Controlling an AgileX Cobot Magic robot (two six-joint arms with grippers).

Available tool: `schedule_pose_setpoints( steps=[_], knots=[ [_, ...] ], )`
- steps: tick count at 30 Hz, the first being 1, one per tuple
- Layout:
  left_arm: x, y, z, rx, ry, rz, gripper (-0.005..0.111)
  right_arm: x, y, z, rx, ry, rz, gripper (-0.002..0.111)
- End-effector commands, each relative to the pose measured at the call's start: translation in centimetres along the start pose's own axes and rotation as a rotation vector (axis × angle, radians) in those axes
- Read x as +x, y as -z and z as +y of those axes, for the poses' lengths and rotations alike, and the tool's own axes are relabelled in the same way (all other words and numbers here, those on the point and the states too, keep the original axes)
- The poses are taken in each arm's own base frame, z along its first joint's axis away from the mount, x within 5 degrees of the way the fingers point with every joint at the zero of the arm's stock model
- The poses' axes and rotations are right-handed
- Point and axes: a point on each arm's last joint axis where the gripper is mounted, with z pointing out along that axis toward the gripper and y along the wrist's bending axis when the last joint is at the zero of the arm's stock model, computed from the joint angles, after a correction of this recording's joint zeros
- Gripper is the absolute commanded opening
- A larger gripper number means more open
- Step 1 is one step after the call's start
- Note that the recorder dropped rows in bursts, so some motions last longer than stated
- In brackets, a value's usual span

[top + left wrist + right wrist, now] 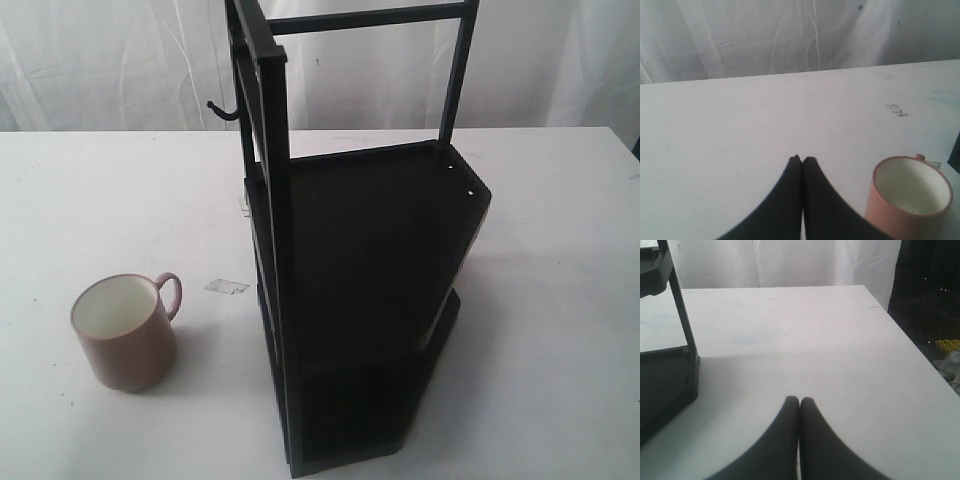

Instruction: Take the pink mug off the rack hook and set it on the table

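Note:
The pink mug (pixel 125 333) stands upright on the white table (pixel 120 200), left of the tall black rack (pixel 350 300), with its handle toward the rack. Nothing hangs on the rack hook (pixel 224 111), which sticks out from the upright bar. In the left wrist view the mug (pixel 907 197) sits close beside my left gripper (pixel 802 160), whose fingertips are pressed together and hold nothing. My right gripper (pixel 799 401) is shut too, over bare table (pixel 815 340), apart from the rack (pixel 667 375). Neither gripper shows in the exterior view.
A small scrap of clear tape (pixel 227 286) lies on the table between mug and rack. White curtain (pixel 120 60) hangs behind the table. The table's right edge (pixel 920 355) drops to a dark floor beside the right gripper.

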Motion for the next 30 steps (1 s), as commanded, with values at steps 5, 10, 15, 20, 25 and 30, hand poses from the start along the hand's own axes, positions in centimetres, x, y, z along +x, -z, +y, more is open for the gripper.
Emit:
schedule_pose_setpoints(
  steps=[5,10,15,20,25,30],
  knots=[
    [3.4,0.8,0.0,-0.017,0.073,-0.103,0.0,0.0,0.0,0.0,-0.005,-0.001,-0.009,0.0],
    [5.1,0.5,0.1,-0.03,0.038,-0.118,0.0,0.0,0.0,0.0,-0.005,-0.001,-0.009,0.0],
    [6.0,0.5,-0.1,-0.014,0.001,-0.019,0.0,0.0,0.0,0.0,-0.004,-0.001,-0.007,0.0],
    [7.0,0.5,0.0,-0.019,-0.135,0.098,0.0,0.0,0.0,0.0,-0.004,-0.001,-0.007,0.0],
    [7.6,0.6,0.0,-0.015,-0.152,0.164,0.0,0.0,0.0,0.0,-0.004,-0.001,-0.007,0.0],
    [7.5,0.6,0.0,-0.012,-0.133,0.152,0.0,0.0,0.0,0.0,-0.004,-0.001,-0.007,0.0]
  ],
)
